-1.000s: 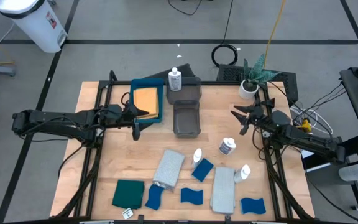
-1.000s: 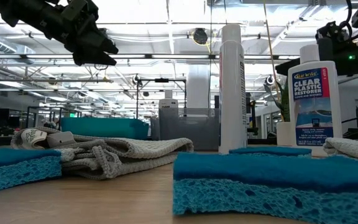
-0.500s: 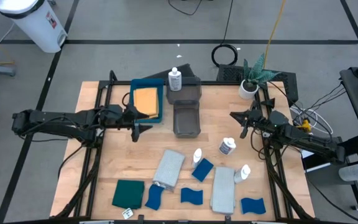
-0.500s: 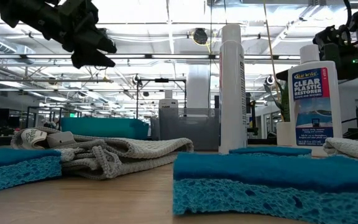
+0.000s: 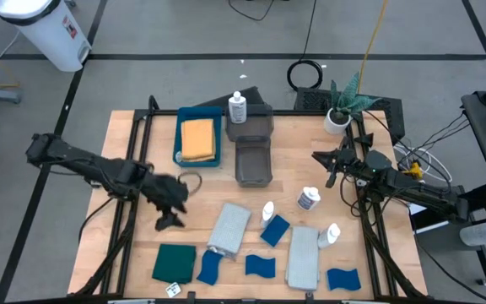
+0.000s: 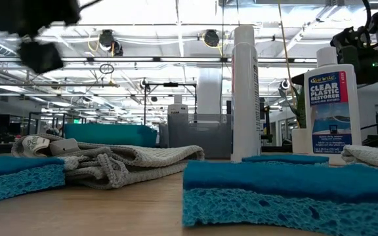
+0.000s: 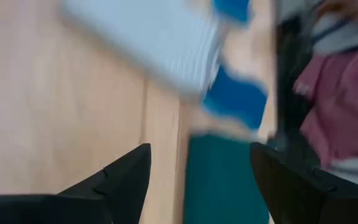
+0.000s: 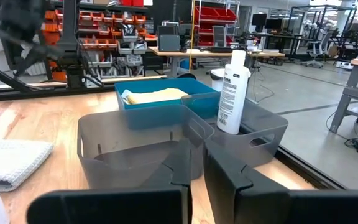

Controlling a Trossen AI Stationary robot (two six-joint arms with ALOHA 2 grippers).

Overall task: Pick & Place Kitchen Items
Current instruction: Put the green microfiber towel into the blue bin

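My left gripper [image 5: 170, 222] [image 7: 199, 148] hangs open over bare wood at the near left, tipped downward, nothing between its fingers. A dark green cloth [image 5: 174, 263] [image 7: 219, 183] lies flat just on the near side of it, with a blue sponge [image 5: 210, 267] and a light grey cloth [image 5: 229, 226] beside it. More sponges [image 5: 274, 230], a second grey cloth [image 5: 303, 256] and small white bottles [image 5: 308, 198] sit at the near right. An orange cloth [image 5: 197, 138] lies in the blue tray [image 5: 178, 154]. My right gripper [image 5: 327, 165] [image 8: 197, 167] waits shut and level at the right edge.
Two grey bins stand mid-table: the far one [image 5: 260, 127] holds an upright white bottle [image 5: 238, 107], the nearer one [image 5: 253, 162] shows nothing inside. A potted plant [image 5: 338, 118] stands at the far right corner. Bare wood lies left of the left gripper.
My left gripper has swung away from the blue tray toward the table's near edge, coming to the dark green cloth, and has tipped downward. It has stayed open. No object has moved.
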